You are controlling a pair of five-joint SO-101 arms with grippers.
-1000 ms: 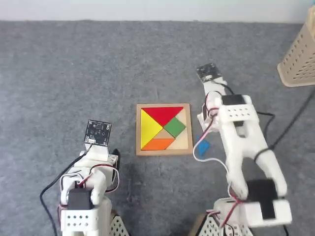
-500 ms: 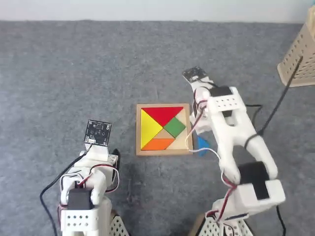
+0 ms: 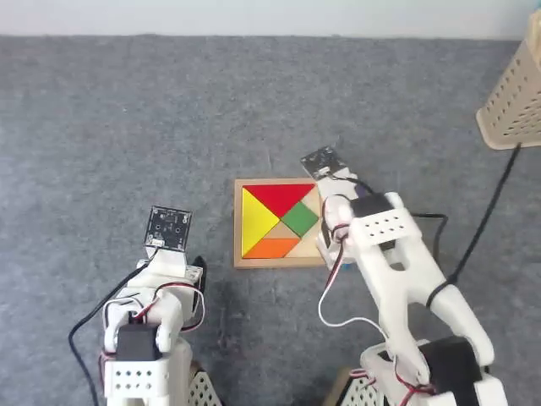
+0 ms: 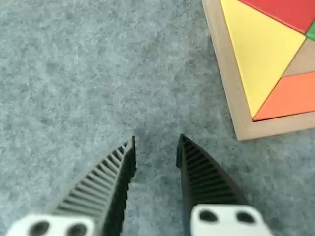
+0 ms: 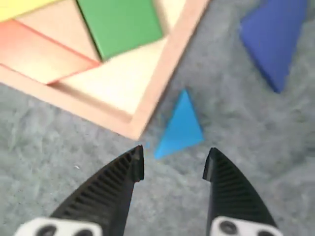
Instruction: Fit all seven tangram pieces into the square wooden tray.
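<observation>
The square wooden tray (image 3: 238,222) holds a red triangle (image 3: 279,196), a yellow triangle (image 3: 256,222), a green square (image 3: 299,219) and an orange piece (image 3: 272,248). My right arm (image 3: 380,230) hangs over the tray's right edge. In the right wrist view my right gripper (image 5: 174,160) is open just short of a small light blue triangle (image 5: 181,129) lying on the carpet beside the tray corner (image 5: 147,112). A larger dark blue triangle (image 5: 274,34) lies farther off. My left gripper (image 4: 156,146) is open over bare carpet, left of the tray (image 4: 226,93).
Grey carpet covers the whole table. A beige perforated basket (image 3: 516,93) stands at the far right edge. My left arm (image 3: 156,304) sits at the front left, well apart from the tray.
My right arm has swung left toward the tray's right edge and now covers the light blue triangle in the high view. The left arm has not moved.
</observation>
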